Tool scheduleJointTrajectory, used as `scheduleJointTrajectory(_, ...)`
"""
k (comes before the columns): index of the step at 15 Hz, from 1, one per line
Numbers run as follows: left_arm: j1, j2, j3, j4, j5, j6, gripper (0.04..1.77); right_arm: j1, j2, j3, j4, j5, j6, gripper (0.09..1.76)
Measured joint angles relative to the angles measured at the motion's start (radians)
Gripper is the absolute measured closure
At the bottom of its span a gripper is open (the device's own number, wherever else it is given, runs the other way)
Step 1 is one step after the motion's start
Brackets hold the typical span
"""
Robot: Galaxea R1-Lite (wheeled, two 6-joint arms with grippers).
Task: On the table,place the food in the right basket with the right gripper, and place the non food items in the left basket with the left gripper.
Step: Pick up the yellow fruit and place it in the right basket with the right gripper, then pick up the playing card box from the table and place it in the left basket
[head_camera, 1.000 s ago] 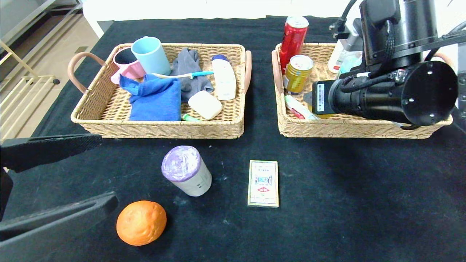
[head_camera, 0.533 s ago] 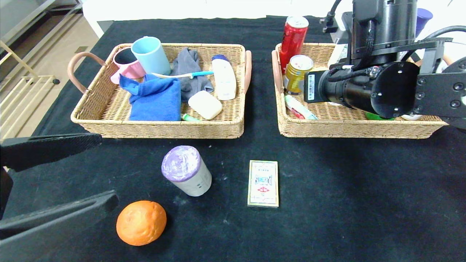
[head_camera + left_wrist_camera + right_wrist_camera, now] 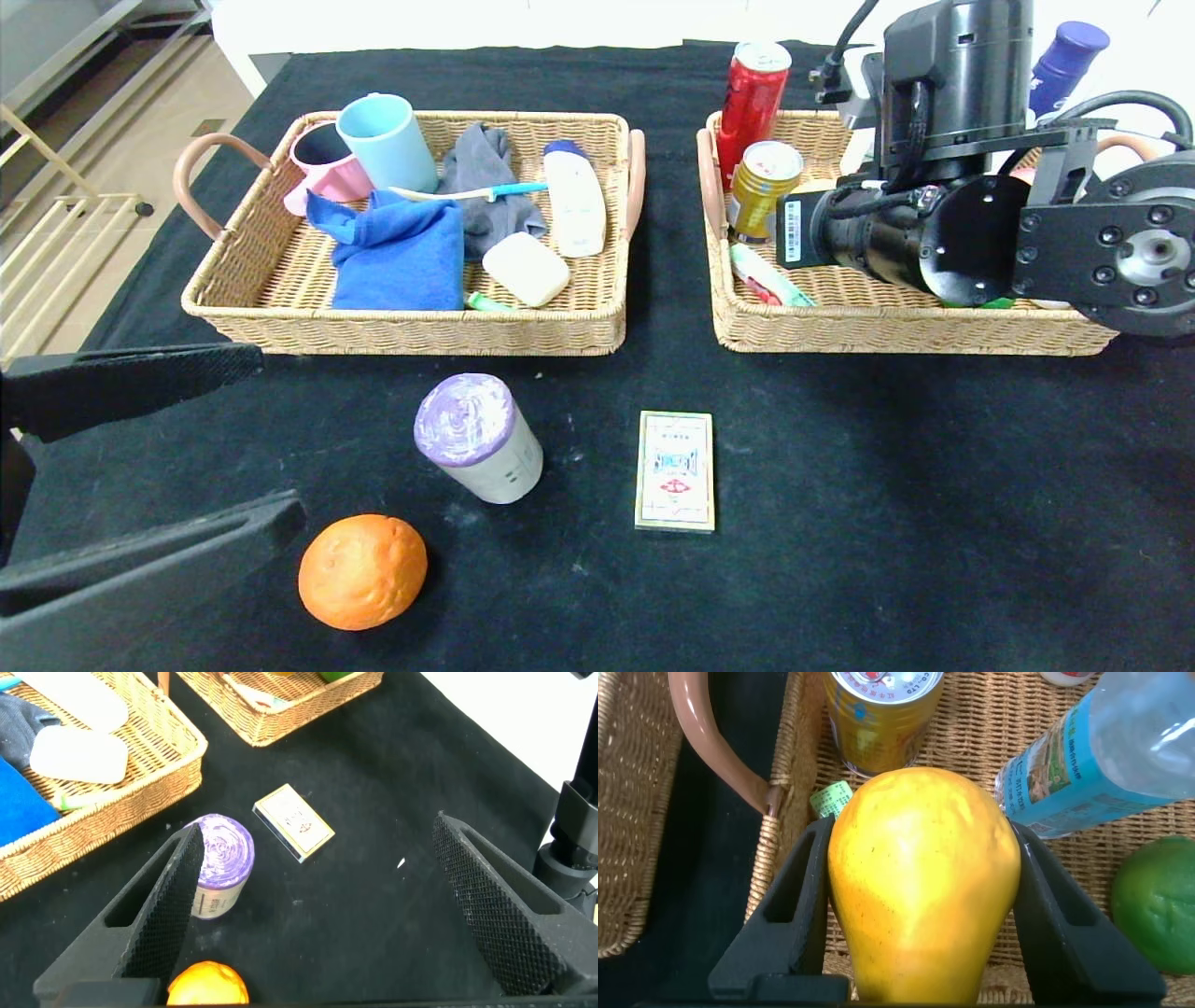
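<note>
Yellow pear [image 3: 920,882] pinched in right tool [image 3: 920,905], arm shifted left; left tool [image 3: 327,905] spread.

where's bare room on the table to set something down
Bare cloth right of the card box, below the right basket. The strip between both baskets is narrow. Crowded around the orange and purple-lidded container, near the left gripper.

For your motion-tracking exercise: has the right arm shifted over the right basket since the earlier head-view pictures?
Yes. The right arm has moved toward the right basket's left end.
</note>
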Motion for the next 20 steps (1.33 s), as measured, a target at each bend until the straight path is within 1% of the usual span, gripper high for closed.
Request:
scheduleJointTrajectory(1,0.0,0.0,0.0,0.0,0.0,0.0,0.05,-0.001,0.002,0.0,0.0,-0.006,-0.002,0.68)
scheduleJointTrajectory(5,0.0,-0.003,0.0,0.0,0.0,0.0,0.05,-0.002,0.005,0.0,0.0,-0.017,-0.005,0.47)
scheduleJointTrajectory(10,0.0,-0.004,-0.002,0.0,0.0,0.0,0.05,-0.002,0.004,0.001,0.0,-0.017,-0.005,0.32)
scheduleJointTrajectory(15,0.0,-0.004,0.0,0.0,0.0,0.0,0.05,-0.001,0.0,0.003,0.007,-0.018,-0.005,0.24)
scheduleJointTrajectory(20,0.0,-0.008,0.001,-0.001,0.001,0.0,0.05,0.013,-0.023,0.016,0.025,-0.021,-0.001,0.19)
